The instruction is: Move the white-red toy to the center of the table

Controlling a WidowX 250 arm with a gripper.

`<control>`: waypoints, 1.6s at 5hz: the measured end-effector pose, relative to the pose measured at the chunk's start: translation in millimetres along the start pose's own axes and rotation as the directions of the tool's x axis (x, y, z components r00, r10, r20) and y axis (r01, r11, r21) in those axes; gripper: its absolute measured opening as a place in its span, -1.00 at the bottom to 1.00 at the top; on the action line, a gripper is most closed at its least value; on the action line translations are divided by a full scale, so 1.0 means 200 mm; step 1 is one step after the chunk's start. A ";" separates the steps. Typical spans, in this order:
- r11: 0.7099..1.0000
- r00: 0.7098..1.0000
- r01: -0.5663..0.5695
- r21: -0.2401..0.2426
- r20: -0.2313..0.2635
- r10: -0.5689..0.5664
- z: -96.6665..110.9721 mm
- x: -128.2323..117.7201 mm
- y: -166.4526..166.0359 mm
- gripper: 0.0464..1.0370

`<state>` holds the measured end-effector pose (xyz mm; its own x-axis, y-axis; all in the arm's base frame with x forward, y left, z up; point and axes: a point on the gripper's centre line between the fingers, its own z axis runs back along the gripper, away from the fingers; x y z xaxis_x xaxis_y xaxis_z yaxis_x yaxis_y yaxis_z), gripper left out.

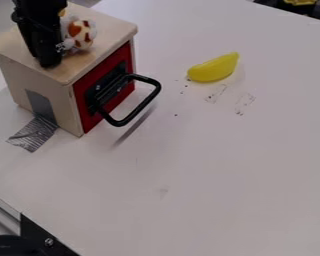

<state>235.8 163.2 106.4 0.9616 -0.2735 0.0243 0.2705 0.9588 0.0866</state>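
The white-red toy (81,34) is on top of the wooden box (39,82), toward the back of its roof, white with red-brown patches (a bit like a spotted animal). The black gripper (50,59) hangs down over the same roof, just beside the toy on its left in the view and partly in front of it; whether it is released, clenched or grasping the toy, I cannot tell.

The box has a red front (90,111) with a black handle (139,103) that juts out from it over the table (223,180). On the side wall of the box, at the left in the view, is a grey strip (40,105), and more grey tape (34,134) runs from the foot of that wall onto the tabletop, its surface lined with dark stripes.

To the right of the box, well apart from it, lies a yellow banana-shaped thing (215,68). Just below that, farther from the box, are two faint dark-edged marks (216,93) on the tabletop (smudgy outlines, nothing I can read as letters), with small dark specks between them and the box. Below the box, at the lower left corner of the view, are a pale rail (2,212) and a black part (39,235) with a bolt.
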 end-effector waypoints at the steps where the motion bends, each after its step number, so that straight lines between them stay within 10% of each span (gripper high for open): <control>1: 1.000 1.000 -0.004 -0.013 0.017 0.004 0.04 0.00 -0.02 -0.77; 3: 1.000 0.999 0.004 -0.017 0.052 -0.003 0.11 0.02 -0.07 -0.99; 5: 0.994 0.964 0.103 0.039 0.241 -0.110 0.43 0.36 -0.20 -0.96; 6: 0.997 0.972 0.070 0.038 0.222 -0.077 0.42 0.41 -0.18 -0.69; 8: 0.997 0.996 -0.007 0.083 0.094 -0.001 0.24 0.29 0.02 0.51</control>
<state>290.6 148.1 156.0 0.9526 -0.2805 0.1179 0.2592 0.9510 0.1684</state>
